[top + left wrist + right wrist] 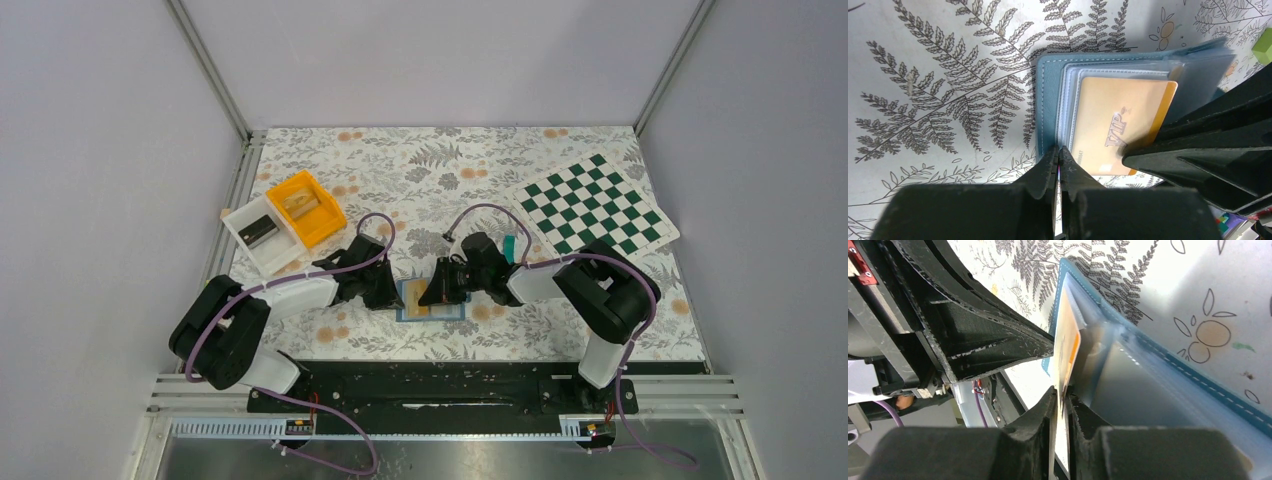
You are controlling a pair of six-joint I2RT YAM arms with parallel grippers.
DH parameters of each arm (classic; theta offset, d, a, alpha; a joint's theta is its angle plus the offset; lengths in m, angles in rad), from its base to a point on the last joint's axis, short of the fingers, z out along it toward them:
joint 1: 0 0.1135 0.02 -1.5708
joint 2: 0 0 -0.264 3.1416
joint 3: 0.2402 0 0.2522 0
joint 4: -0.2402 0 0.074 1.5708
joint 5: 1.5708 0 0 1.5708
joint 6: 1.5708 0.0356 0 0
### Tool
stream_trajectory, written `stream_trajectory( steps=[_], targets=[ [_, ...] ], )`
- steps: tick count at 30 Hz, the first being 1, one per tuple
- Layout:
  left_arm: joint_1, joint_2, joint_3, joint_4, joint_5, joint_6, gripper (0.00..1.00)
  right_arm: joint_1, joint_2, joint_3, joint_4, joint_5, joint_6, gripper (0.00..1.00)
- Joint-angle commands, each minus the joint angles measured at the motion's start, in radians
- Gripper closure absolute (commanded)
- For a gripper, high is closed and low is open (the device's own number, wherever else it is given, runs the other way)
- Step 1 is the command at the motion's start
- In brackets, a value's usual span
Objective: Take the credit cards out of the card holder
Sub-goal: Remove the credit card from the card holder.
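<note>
Jaws of the right gripper [1062, 399] pinch a thin orange-tan card [1068, 335]; the left gripper [1058, 156], jaws closed, touches the blue-teal card holder [1048, 95].

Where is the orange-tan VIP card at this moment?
The orange-tan plastic VIP card sits at the flat blue card holder near the top view's centre, its edge pinched by the right end effector.

Left end effector [1058, 151] closed, tan card [1118, 120] in card holder [1048, 100]
</note>
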Motion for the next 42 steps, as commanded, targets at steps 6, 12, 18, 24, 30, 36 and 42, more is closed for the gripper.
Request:
stream_trajectory(
  steps=[6, 12, 18, 24, 30, 36, 42],
  targets=[
    [-0.013, 0.049, -0.02, -0.038, -0.07, 0.018, 0.98, -0.022, -0.048, -0.021, 0.02, -0.015, 0.004, 0.91],
    [-0.012, 0.05, -0.021, -0.037, -0.068, 0.018, 0.97, -0.036, -0.054, -0.033, 0.019, -0.018, 0.012, 0.86],
    [-0.012, 0.053, -0.022, -0.032, -0.062, 0.016, 0.97, -0.05, -0.057, -0.047, 0.043, -0.039, 0.016, 0.84],
    [-0.012, 0.053, -0.016, -0.036, -0.06, 0.019, 0.97, -0.068, -0.061, -0.063, 0.079, -0.058, 0.031, 0.84],
    [-0.013, 0.057, -0.014, -0.037, -0.061, 0.021, 0.97, -0.075, -0.057, -0.068, 0.103, -0.073, 0.045, 0.86],
    [-0.013, 0.061, -0.01, -0.045, -0.065, 0.024, 0.97, -0.09, -0.065, -0.081, 0.102, -0.073, 0.05, 1.0],
    [-0.012, 0.065, -0.006, -0.046, -0.071, 0.026, 0.97, -0.127, -0.095, -0.107, 0.066, -0.068, 0.049, 1.0]
  ],
)
